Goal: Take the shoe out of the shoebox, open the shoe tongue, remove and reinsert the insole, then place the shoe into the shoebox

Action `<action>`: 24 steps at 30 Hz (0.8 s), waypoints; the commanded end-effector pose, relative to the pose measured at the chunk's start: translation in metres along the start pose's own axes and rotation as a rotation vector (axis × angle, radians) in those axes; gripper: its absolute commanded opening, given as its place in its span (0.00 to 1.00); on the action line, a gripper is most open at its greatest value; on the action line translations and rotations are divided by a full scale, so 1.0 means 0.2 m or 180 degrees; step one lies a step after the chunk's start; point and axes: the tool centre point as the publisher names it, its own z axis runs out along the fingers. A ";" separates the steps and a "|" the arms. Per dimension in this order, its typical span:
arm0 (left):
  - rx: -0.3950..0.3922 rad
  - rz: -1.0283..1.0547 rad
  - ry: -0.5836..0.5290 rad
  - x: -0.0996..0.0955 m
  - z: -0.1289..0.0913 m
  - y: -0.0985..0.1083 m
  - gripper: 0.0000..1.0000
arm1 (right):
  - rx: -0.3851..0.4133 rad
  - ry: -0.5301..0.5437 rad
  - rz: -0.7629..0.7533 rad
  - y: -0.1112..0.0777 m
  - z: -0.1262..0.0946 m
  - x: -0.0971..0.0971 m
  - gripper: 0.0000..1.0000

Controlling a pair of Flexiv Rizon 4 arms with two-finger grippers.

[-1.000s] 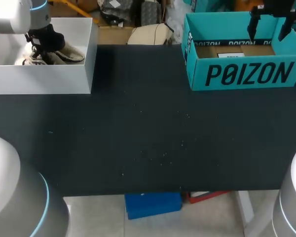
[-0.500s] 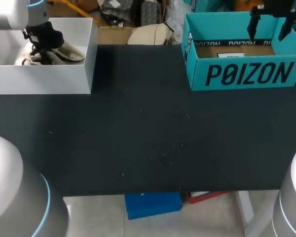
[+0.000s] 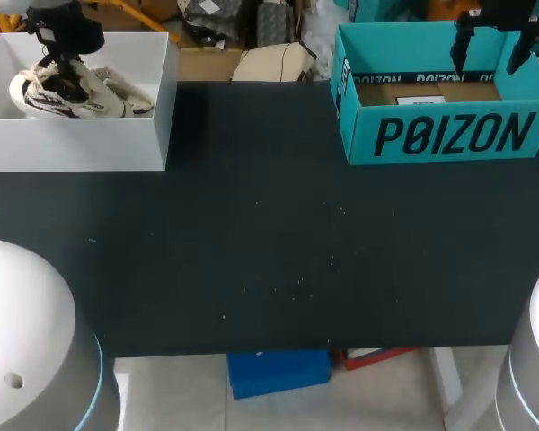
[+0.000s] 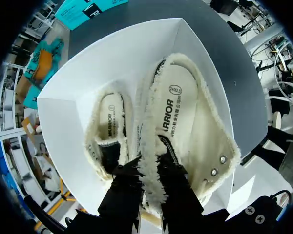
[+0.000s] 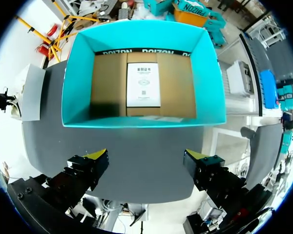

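Step one under way: left gripper [image 4: 149,170] clamped on shoe [image 4: 210,141] collar, shoe not yet out of far-left white box [image 4: 63,112]. Right gripper [image 5: 146,158] apart above teal box [image 5: 141,119]. All later steps remain.

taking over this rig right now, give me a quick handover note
Left tool: shut on the fleecy edge of the shoe, holding it over the white box.
Right tool: open and empty above the teal box, which holds only a paper sheet on its cardboard floor.
A second shoe lies in the white box.
Done: shoe gripped.
Left: bring it out onto the table, open the tongue, take the insole out and put it back, return the shoe to the box.
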 end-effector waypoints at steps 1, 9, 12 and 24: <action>-0.0137 -0.0058 -0.0148 0.11 -0.40 -0.06 0.00 | 0.0002 0.0000 0.0001 0.00 0.00 0.00 1.00; -0.0259 -0.0230 -0.0311 0.21 -0.72 -0.30 0.00 | 0.0002 0.0000 0.0001 0.00 0.00 0.00 1.00; -0.0208 -0.0278 -0.0280 0.25 -0.76 -0.48 0.00 | 0.0002 0.0000 0.0001 0.00 0.00 0.00 1.00; 0.0128 -0.0503 -0.0017 0.36 -0.67 -1.36 0.00 | 0.0002 0.0000 0.0001 0.00 0.00 0.00 1.00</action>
